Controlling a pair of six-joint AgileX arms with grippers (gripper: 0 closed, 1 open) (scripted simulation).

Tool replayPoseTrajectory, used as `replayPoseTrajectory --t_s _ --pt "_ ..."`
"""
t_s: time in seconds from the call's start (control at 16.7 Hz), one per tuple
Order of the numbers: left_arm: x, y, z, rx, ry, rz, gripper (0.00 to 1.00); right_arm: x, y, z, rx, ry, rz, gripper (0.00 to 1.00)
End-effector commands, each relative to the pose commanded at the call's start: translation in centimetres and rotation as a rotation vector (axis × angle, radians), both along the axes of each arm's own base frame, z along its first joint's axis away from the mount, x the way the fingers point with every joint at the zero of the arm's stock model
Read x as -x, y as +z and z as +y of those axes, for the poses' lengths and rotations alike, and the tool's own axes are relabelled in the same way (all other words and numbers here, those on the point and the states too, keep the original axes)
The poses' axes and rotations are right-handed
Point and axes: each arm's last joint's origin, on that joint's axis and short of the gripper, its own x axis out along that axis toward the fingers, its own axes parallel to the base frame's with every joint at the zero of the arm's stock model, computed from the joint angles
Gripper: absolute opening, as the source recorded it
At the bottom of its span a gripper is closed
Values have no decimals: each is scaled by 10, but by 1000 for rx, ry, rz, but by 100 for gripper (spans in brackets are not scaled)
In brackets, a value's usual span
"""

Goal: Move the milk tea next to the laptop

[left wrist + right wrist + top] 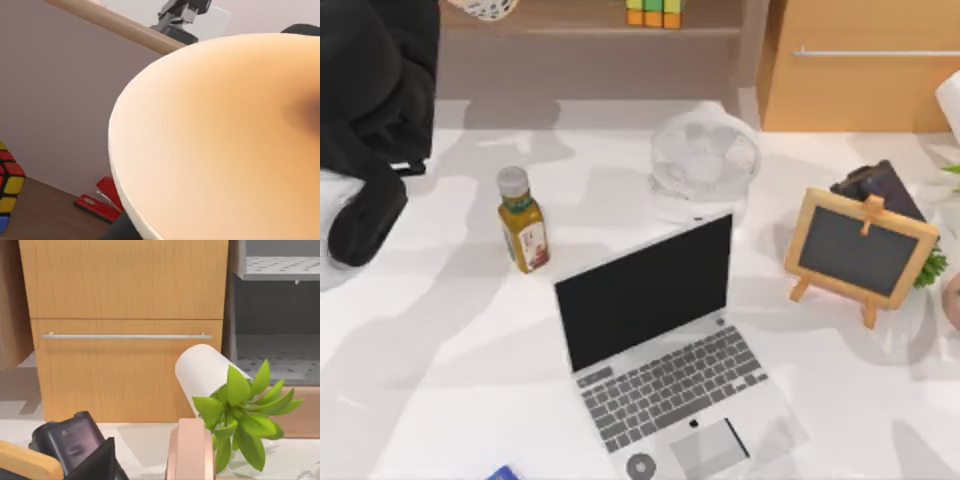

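The milk tea (215, 140) sits right against the left wrist camera as a broad cream-to-orange curved wall, with dark gripper parts at two opposite edges of it. My left arm (370, 120) reaches in over the table's far left corner, and its gripper end (365, 225) hides the cup from above. The laptop (660, 370), silver-grey with a black screen, stands open at the table's front centre, well to the right of that gripper.
A yellow-green bottle (523, 222) stands between the left arm and the laptop. A white fan (705, 160) is behind the screen, with a wood-framed chalkboard (860, 250) and a green plant (240, 410) at the right. A colour cube (7, 190) and a red stapler (97, 202) lie on the back shelf.
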Motion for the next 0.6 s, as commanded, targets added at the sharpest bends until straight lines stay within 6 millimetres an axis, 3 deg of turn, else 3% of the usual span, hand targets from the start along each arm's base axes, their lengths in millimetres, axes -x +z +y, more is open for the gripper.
replayPoseTrajectory --t_s 0.3,0.6 --pt "10 38 -42 160 11 0 0 0 0 0 0 0 0 100" --pt "24 46 -94 234 3 102 0 0 0 0 0 0 0 100"
